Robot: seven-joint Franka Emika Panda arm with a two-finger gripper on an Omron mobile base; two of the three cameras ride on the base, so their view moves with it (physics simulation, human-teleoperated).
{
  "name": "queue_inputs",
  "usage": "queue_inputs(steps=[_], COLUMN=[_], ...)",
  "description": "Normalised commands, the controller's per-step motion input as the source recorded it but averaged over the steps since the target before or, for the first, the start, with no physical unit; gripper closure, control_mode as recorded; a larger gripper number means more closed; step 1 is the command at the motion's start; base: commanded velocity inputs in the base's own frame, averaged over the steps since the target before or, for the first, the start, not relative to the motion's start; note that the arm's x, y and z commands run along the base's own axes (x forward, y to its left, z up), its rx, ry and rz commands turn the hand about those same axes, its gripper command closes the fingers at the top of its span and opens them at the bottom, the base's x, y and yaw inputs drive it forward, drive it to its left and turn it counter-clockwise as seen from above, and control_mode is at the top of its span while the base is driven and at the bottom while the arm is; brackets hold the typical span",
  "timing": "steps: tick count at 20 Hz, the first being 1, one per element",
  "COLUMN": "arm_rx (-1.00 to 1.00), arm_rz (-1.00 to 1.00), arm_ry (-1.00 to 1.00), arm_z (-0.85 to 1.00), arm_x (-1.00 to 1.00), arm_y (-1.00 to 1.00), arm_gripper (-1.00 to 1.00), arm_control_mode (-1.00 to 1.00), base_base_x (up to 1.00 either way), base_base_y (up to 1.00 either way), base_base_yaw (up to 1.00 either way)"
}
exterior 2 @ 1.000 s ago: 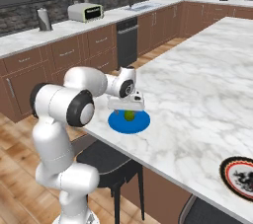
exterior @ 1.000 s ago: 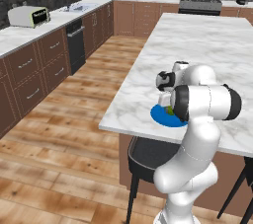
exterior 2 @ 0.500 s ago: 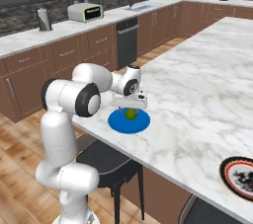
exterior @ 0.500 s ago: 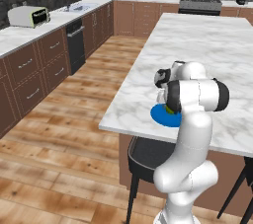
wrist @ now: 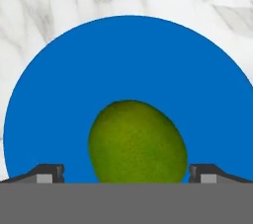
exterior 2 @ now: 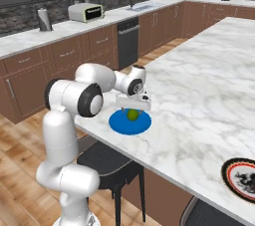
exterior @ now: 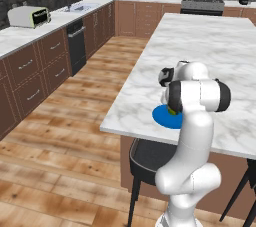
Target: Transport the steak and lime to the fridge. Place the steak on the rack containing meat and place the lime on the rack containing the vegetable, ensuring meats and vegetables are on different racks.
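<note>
The lime [wrist: 137, 141], a smooth yellow-green ball, lies on a round blue plate [wrist: 123, 60] near the marble island's front edge. My gripper [exterior 2: 132, 109] hangs straight over the lime [exterior 2: 132, 115] and is open. In the hand view my gripper [wrist: 126, 174] has one dark fingertip [wrist: 47, 172] on each side of the fruit, apart from it. In the left base view my own arm hides most of the lime [exterior: 173, 112] and part of the plate [exterior: 164, 117]. The steak, the fridge, its racks and the vegetable are out of view.
A white round plate with a black and red rim [exterior 2: 243, 174] sits at the island's [exterior 2: 209, 95] near right corner. A black stool [exterior 2: 107, 163] stands under the edge below the blue plate. Brown cabinets, a toaster [exterior 2: 86, 12] and a sink line the far wall across a wooden floor.
The hand has shifted a little over the lime and the arm's elbow has swung. The lime has shifted slightly on the blue plate, and the plate has not moved.
</note>
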Motion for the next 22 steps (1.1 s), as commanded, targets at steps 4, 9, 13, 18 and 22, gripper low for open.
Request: queue_inputs(steps=[4, 9, 13, 18, 22], arm_rx=[0.0, 0.0, 0.0, 0.0, 0.0], arm_rz=[0.0, 0.0, 0.0, 0.0, 0.0], arm_ry=[0.0, 0.0, 0.0, 0.0, 0.0], arm_z=[0.0, -0.12, -0.19, -0.22, -0.18], arm_x=[-0.25, -0.03, -0.01, 0.0, 0.06], arm_y=[0.0, 0.0, 0.0, 0.0, 0.0], arm_gripper=[-1.0, -1.0, -1.0, -1.0, -1.0], arm_control_mode=[-1.0, -1.0, -1.0, -1.0, -1.0], base_base_x=[0.0, 0.0, 0.0, 0.0, 0.0], base_base_y=[0.0, 0.0, 0.0, 0.0, 0.0], base_base_yaw=[0.0, 0.0, 0.0, 0.0, 0.0])
